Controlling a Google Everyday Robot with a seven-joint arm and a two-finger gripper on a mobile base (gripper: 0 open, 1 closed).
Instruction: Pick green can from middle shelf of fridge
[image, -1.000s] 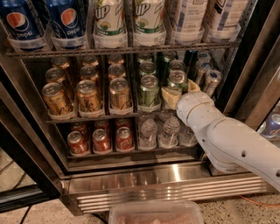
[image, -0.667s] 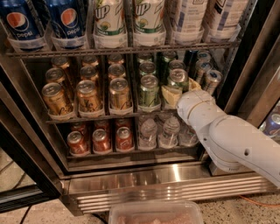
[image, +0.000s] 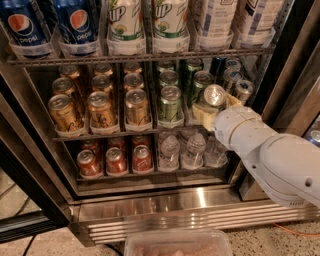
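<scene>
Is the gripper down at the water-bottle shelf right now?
No, the gripper is at the middle shelf, its fingers clasping a green can.

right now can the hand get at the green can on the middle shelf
Probably yes: the hand is at the front of the middle shelf, right against the green can, with nothing visible between them.

Six large bottles (image: 124, 25), three water bottles (image: 169, 152), nine gold cans (image: 101, 111), one tool (image: 216, 104) at the middle shelf (image: 115, 133)

Pepsi bottles (image: 77, 22), 7UP bottles (image: 125, 20), gold-amber cans (image: 101, 110), red cans (image: 116, 161) beside water bottles (image: 169, 150), clear tub (image: 177, 245) on floor (image: 270, 242)
</scene>
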